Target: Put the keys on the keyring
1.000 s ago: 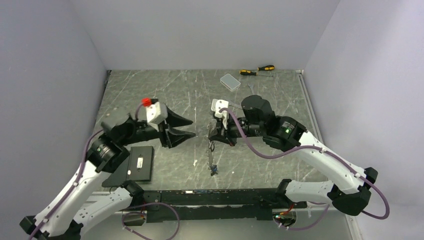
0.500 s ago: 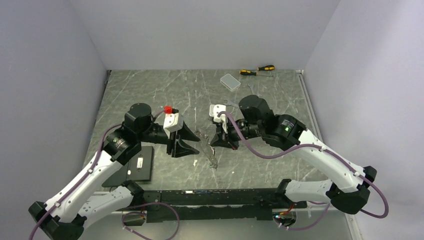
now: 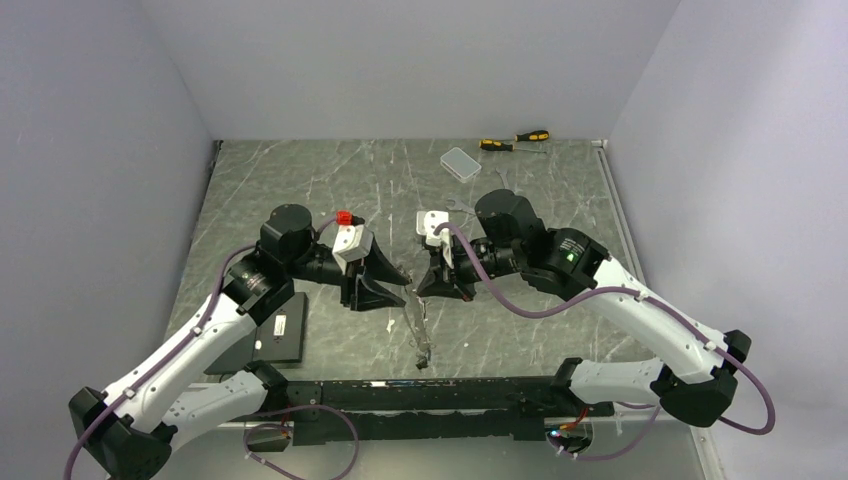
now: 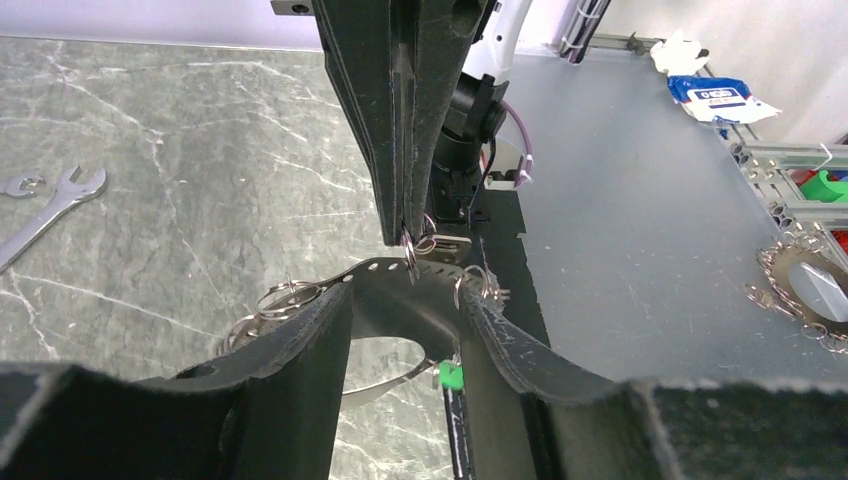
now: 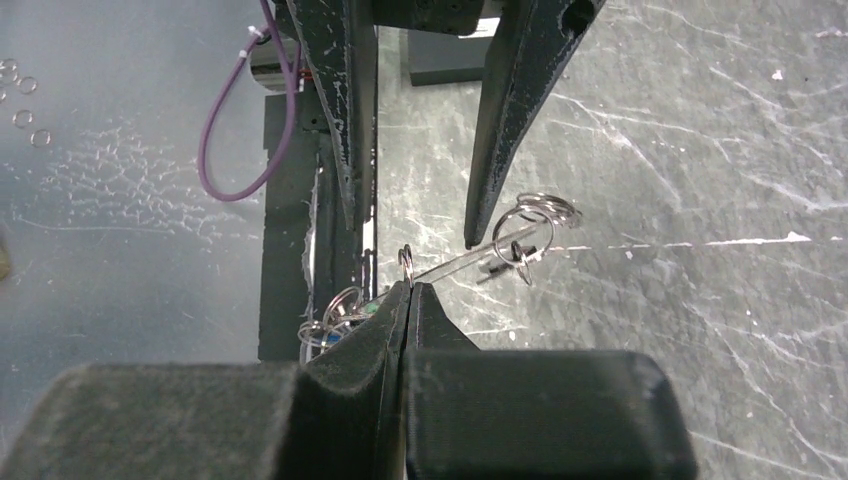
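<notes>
You look to be somewhere in the middle of the job, not at either end. From 9 o'clock your left claw (image 4: 405, 293) reaches in with its jaws roughly half apart, one to each side of the large flat metal keyring (image 5: 458, 263) with holes along its edge — whether the pads touch the metal I cannot tell. The keyring is held up over the centre of the counter, between the two claws. From 3 o'clock your right claw (image 5: 408, 292) is pinched fully together on a small loop at the ring's edge and carries it.

The keyring itself hangs toward 6 o'clock, with something green near its lower end. Small silver split rings (image 5: 530, 222) sit along its edge. So some small rings seem to be threaded on; how many keys are left I cannot count. A pale speck on the counter at about 9 o'clock of the keyring is too small to name.

The counter (image 3: 300, 180) is grey-green and stone-patterned, with white veins. A flat black rectangular slab (image 3: 281, 327) lies at 8 o'clock, partly under your left arm. A silver open-ended wrench (image 4: 50, 200) shows in the left wrist view, lying flat well apart from the claws. At about 1 o'clock sits a clear rectangular plastic box (image 3: 461, 163), with two yellow-and-black screwdrivers (image 3: 515, 141) just beyond it near the back wall. Plain pale lilac walls (image 3: 400, 60) close the counter in on the left, back and right — nothing hangs on them.
</notes>
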Action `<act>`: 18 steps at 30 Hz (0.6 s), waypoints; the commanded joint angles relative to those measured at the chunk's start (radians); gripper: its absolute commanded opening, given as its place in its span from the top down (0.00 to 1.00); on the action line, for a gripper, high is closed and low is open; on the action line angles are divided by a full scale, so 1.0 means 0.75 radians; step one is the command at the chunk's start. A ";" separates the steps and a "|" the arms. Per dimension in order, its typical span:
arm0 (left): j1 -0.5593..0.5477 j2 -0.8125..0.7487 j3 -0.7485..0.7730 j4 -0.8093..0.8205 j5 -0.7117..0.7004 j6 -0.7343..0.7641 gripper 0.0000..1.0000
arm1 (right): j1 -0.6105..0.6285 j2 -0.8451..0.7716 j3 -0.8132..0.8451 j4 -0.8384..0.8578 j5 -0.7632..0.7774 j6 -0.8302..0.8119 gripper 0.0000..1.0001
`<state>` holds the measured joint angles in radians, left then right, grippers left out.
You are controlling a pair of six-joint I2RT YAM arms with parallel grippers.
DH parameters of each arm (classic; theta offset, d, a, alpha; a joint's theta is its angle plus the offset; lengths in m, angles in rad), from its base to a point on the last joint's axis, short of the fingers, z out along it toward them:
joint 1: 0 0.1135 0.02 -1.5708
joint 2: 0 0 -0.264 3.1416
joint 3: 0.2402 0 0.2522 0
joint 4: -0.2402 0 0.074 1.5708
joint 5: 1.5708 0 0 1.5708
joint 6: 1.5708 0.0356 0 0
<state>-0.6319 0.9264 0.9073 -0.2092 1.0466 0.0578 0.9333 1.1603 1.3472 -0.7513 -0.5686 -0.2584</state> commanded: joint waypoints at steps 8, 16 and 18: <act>-0.008 0.017 -0.038 0.226 0.062 -0.150 0.60 | 0.006 0.011 0.014 0.178 -0.057 0.027 1.00; -0.017 0.027 -0.041 0.228 0.051 -0.148 0.72 | 0.007 0.014 0.007 0.213 -0.060 0.042 1.00; -0.018 0.031 -0.040 0.235 0.048 -0.153 0.82 | 0.007 0.017 0.009 0.216 -0.068 0.042 1.00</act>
<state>-0.6365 0.9470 0.8803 -0.0856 1.0584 -0.0383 0.9340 1.1767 1.3449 -0.6926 -0.5884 -0.2356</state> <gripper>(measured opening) 0.257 0.011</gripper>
